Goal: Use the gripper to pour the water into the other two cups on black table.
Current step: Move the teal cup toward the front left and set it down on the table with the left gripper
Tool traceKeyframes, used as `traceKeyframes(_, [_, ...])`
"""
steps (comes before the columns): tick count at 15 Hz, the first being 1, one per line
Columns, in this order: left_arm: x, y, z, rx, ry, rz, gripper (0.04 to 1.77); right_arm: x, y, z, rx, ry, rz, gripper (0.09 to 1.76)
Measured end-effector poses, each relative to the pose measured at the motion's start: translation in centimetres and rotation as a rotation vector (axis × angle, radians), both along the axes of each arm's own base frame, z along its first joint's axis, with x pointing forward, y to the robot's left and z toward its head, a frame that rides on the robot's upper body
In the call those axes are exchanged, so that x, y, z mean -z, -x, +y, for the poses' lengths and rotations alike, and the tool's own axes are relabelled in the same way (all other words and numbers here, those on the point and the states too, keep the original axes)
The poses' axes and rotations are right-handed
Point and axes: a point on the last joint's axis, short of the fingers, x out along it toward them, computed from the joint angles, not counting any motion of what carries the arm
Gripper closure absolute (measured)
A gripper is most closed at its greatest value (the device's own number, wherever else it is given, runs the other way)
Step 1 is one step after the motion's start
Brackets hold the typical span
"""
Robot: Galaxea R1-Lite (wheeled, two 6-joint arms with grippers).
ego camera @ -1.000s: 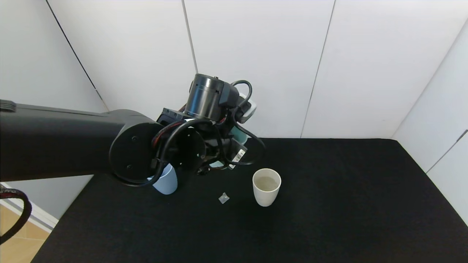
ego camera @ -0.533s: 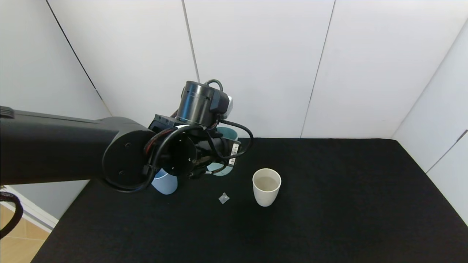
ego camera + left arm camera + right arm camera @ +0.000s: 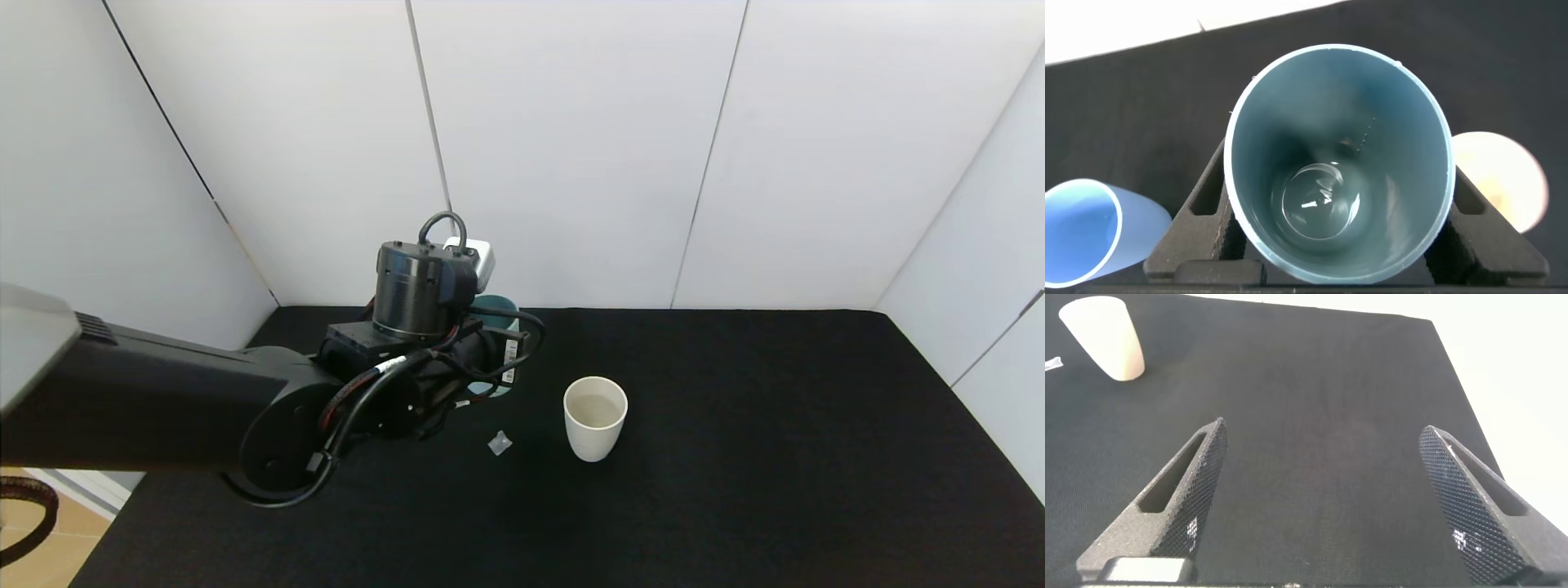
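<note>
The left end effector point(image 3: 1335, 245) is closed on the teal cup point(image 3: 1337, 155), its black fingers point(image 3: 1204, 204) pressing the cup wall from either side. In the left wrist view the teal cup stands upright, mouth toward the camera, with a small pool of water at its bottom. In the head view the left arm reaches over the black worktop point(image 3: 775, 457) and hides most of the teal cup point(image 3: 494, 314), of which only the rim and part of the wall show.

The cream-white cup point(image 3: 595, 416) stands upright on the worktop to the right of the held cup, near but apart from it, and already contains water. The periwinkle-blue cup point(image 3: 1086, 233) shows in the left wrist view on the opposite side of the teal cup, mouth up; in the head view it is hidden behind the left arm. The held cup thus lies between the two receiving cups, long axis roughly vertical; whether its base touches the worktop cannot be told. A small clear scrap point(image 3: 500, 443) lies on the worktop in front of the teal cup.

The right end effector point(image 3: 1331, 502) hangs over bare worktop with its fingers wide apart, holding nothing; the cream-white cup point(image 3: 1104, 339) is well apart from it. The left arm is much the nearer to both receiving cups.
</note>
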Motion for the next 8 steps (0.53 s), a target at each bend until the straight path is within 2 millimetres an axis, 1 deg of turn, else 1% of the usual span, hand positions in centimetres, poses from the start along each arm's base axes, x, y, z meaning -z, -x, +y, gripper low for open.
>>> traceKeyframes(2, [1.4, -0.6, 0.8, -0.019, 0.003, 0.003, 0.64, 0.0, 0.0, 0.0, 0.0, 0.0, 0.0, 0.14])
traceKeyframes(4, [2.5, -1.2, 1.1, -0.035, 0.015, -0.014, 0.64, 0.0, 0.0, 0.0, 0.0, 0.0, 0.0, 0.14])
traceKeyframes(6, [3.9, -1.6, 1.1, -0.041, 0.022, -0.02, 0.64, 0.0, 0.0, 0.0, 0.0, 0.0, 0.0, 0.14])
traceKeyframes(8, [5.2, -1.8, 0.9, -0.035, 0.004, 0.008, 0.64, 0.0, 0.0, 0.0, 0.0, 0.0, 0.0, 0.14])
